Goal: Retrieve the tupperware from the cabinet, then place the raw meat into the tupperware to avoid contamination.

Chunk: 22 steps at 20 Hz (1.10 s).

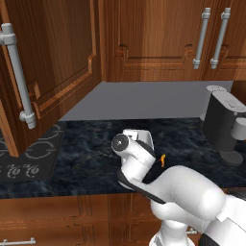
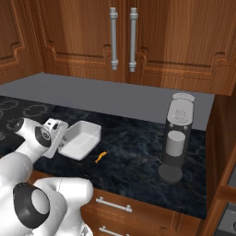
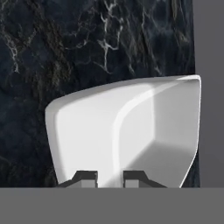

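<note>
Gripper (image 3: 109, 178) was clamped on the near wall of the tupperware (image 3: 131, 131); in the hand view the two dark fingertips (image 3: 85, 178) sat close together at the tub's rim, one on each side of the wall. The white tub tilted against the dark marbled counter (image 3: 87, 52), open side facing the camera.

From the right base view the tupperware (image 2: 82, 138) sat low over the counter (image 2: 133, 147), just right of the robot's hand, one edge lifted towards the gripper. Whether its far edge touched the stone could not be told. The raw meat (image 2: 100, 157), a small orange sliver, lay on the counter just beside the tub's right front corner, apart from it.

In the left base view the arm's wrist covered most of the tub; the raw meat (image 1: 163, 160) showed as an orange fleck just right of the wrist. The cabinet (image 1: 53, 57) door stood swung open at upper left, its long grey bar handle (image 1: 17, 77) in plain sight.

A dark grey coffee machine (image 2: 177, 138) stood well to the right on the counter, apart from tub and meat. A cooktop (image 1: 29, 153) lay at the counter's left end
</note>
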Motion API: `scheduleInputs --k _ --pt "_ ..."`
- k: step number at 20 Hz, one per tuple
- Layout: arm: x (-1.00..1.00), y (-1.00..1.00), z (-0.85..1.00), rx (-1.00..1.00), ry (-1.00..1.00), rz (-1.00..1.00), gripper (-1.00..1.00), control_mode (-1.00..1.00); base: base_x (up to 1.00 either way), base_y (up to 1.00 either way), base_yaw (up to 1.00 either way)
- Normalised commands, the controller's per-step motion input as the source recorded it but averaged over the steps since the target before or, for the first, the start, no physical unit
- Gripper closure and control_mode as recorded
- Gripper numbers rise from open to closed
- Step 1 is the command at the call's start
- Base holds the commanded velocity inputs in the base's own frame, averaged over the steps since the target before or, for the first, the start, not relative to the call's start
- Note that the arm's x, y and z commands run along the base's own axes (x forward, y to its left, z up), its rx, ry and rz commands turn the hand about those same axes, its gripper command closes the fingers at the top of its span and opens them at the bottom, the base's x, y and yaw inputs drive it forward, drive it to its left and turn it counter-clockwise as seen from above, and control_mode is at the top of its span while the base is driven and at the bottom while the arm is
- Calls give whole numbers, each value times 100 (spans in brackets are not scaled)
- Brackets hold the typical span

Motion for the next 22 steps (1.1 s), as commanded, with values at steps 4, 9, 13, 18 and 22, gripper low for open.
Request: scheduleInputs --k 4,9,13,18,22 --pt "25 12 -29 0 0 0 100 -100 0 0 0" --pt "24 6 -33 0 2 0 100 -100 0 0 0" --pt "19 11 -24 0 4 0 100 -100 0 0 0" --pt "2 23 -9 0 8 0 100 -100 0 0 0" --pt "0 31 -15 0 6 0 -100 -100 0 0 0"
